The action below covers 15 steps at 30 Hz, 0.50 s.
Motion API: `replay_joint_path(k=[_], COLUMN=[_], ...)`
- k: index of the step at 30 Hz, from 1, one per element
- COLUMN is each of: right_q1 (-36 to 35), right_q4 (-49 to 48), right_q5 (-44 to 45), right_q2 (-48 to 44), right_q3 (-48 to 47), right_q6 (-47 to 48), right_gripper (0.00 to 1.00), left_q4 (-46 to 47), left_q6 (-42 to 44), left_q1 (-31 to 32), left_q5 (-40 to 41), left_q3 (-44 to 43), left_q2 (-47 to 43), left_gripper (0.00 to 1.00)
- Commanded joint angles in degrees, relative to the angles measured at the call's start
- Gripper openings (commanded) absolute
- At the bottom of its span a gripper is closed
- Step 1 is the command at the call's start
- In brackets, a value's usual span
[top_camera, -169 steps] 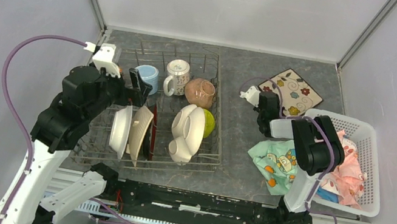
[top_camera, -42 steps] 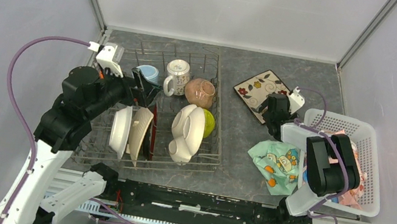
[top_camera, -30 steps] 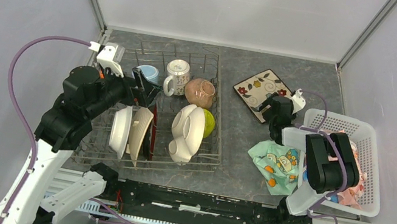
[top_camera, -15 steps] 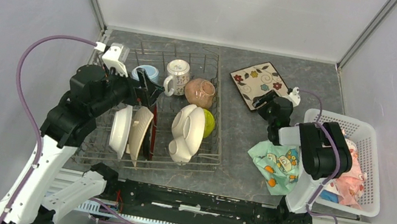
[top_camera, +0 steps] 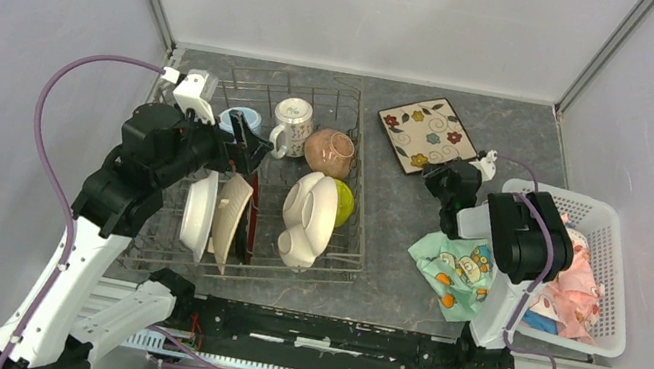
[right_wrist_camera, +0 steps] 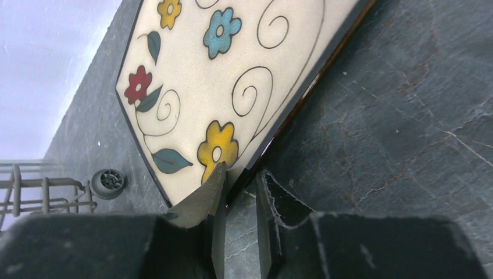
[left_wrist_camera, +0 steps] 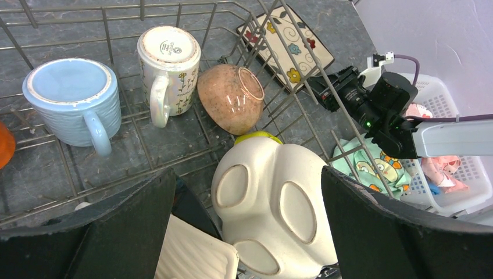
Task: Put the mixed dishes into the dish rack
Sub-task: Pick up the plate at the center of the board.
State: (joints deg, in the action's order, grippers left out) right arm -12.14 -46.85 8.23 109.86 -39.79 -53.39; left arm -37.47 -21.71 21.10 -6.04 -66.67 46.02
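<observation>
A flowered square plate (top_camera: 425, 133) lies on the grey table (top_camera: 504, 135), just ahead of the right gripper (top_camera: 439, 176), outside the dish rack (top_camera: 347, 249). The right gripper's fingers are drawn close together on the plate's near rim. In the wrist view one finger lies over the patterned face beside a yellow flower, the other sits under the dark edge, and the rim is pinched between them. Behind this gripper, toward its arm's base, lies a teal patterned cloth (top_camera: 455, 268). To the gripper's right stands a white perforated basket (top_camera: 613, 296) holding a pink cloth (top_camera: 580, 280). Well off to its left is the rack, and the left gripper (top_camera: 244, 145) hangs above it with its fingers spread wide and nothing between them. To the right of that gripper, the cream three-section plate (top_camera: 307, 217) stands on edge with the lime-green bowl (top_camera: 344, 203) behind it. Just ahead of its fingers are the light-blue mug (top_camera: 240, 118), the white patterned mug (top_camera: 292, 124) turned upside down, and the tan bowl (top_camera: 329, 151) tipped on its side. A white plate (top_camera: 199, 215), a woven tan plate (top_camera: 230, 218) and a red-rimmed plate (top_camera: 247, 221) stand upright in the tines beneath its arm.
</observation>
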Motion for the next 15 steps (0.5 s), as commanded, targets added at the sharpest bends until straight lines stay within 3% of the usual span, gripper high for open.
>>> replay_joint_path(k=[1,6,15], right_q1=[0.3,0.5,2.3], right_q4=[-5.4,-9.3,-4.9], right_q5=[0.9,1.9,-0.6], right_q2=[0.4,-1.0,-8.3], right_q3=[-0.6,0.0,1.8], right_q6=[-2.1,-4.4,-1.2], right_gripper=[0.18,0.0,0.0], left_q4=[2.4,2.7,2.9], left_q6=[-0.5,-0.9,0.4], left_q1=[0.2,0.2,0.2], left_q5=[0.3,0.3,0.2], left_q3=[-1.2,-1.3,-2.0], left_q2=[0.2,0.7,1.5], left_gripper=[1.0,1.0,1.0])
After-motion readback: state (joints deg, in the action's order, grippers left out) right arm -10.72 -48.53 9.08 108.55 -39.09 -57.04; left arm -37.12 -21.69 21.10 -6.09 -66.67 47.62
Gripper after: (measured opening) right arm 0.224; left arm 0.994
